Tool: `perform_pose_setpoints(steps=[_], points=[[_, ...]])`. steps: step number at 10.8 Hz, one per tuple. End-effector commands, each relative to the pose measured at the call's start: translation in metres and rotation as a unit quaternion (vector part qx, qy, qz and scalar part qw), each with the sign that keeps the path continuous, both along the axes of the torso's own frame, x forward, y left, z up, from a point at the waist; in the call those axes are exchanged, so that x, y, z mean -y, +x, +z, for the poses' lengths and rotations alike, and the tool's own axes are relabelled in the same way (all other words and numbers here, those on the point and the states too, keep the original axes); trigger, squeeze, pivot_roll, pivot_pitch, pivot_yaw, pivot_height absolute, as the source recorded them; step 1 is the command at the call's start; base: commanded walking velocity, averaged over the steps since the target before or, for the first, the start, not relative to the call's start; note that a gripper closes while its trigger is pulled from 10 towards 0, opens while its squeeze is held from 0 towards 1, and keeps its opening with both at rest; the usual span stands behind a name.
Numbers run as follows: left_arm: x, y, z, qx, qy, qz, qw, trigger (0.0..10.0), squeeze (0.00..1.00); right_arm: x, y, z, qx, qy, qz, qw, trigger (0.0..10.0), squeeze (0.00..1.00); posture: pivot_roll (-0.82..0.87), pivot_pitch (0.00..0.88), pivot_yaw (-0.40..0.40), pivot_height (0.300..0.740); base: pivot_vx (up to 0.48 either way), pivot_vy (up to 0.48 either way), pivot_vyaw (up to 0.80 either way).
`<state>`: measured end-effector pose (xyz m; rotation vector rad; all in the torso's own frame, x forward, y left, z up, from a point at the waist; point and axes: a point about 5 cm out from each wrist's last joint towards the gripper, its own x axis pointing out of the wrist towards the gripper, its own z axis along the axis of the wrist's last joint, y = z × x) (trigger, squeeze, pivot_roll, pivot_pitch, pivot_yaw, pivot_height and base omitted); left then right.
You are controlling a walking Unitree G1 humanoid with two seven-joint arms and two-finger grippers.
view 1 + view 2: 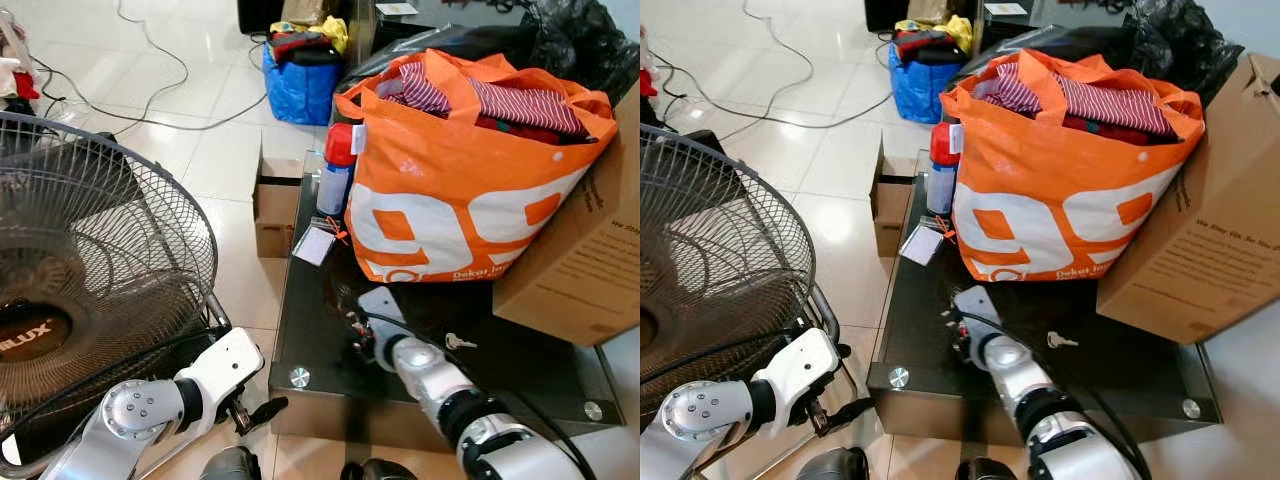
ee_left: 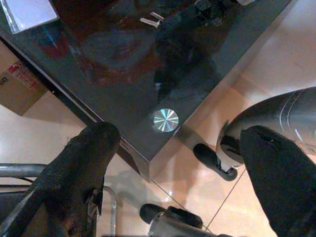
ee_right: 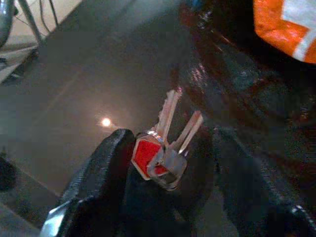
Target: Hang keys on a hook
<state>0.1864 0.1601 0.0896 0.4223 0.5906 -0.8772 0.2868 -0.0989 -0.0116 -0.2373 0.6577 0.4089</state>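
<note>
Right gripper (image 3: 165,163) low over the dark glass table (image 1: 320,350), its two black fingers (image 3: 101,168) standing apart on either side of a small bunch of keys (image 3: 163,148) — two silver blades and a red-capped head; the left-hand finger touches the red head, while the other finger stands off from the bunch, so a firm grasp cannot be confirmed. In the head views the right arm reaches forward over the near part of the table, its gripper (image 1: 358,335) close to the front of the orange shopping bag (image 1: 460,190). A single loose key (image 1: 458,341) lies flat on the glass to the right of this arm, apart from it. Left gripper (image 2: 177,163) released, fingers wide apart, hovering beyond the table's near-left corner above the tiled floor (image 1: 200,110); a round metal stud (image 2: 165,120) marks that corner. In the head views the left arm and its gripper (image 1: 262,412) lie low, just beside the wire guard of a standing fan (image 1: 100,270). The orange bag, filled with striped clothing, stands on the table; a large cardboard box (image 1: 590,240) leans against its right side. A spray can with a red cap (image 1: 336,170) stands at the bag's left, and a clear card sleeve (image 1: 314,245) lies on the glass in front of the can. On the floor beyond — a small open carton (image 1: 275,205), a blue bag (image 1: 300,85) and trailing cables (image 1: 150,95).
</note>
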Motion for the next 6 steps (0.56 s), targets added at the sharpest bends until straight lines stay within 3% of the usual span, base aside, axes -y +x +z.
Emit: perform_pose_setpoints(steps=[1,6], points=[[0.0051,-0.0015,0.0016,0.0,-0.007,-0.007,1.0,10.0,0.0,0.0042,0.0004,-0.0008,-0.008,-0.001,-0.004,1.0,0.0,0.0,-0.02,0.133,-0.088,0.74,0.0,0.0,0.0],[0.0087,0.001,0.0013,-0.001,-0.012,-0.01,1.0,10.0,0.0,0.0006,-0.0018,-0.0024,-0.025,0.002,0.013,1.0,0.0,0.0,-0.02,0.128,-0.091,0.74,0.0,0.0,0.0]])
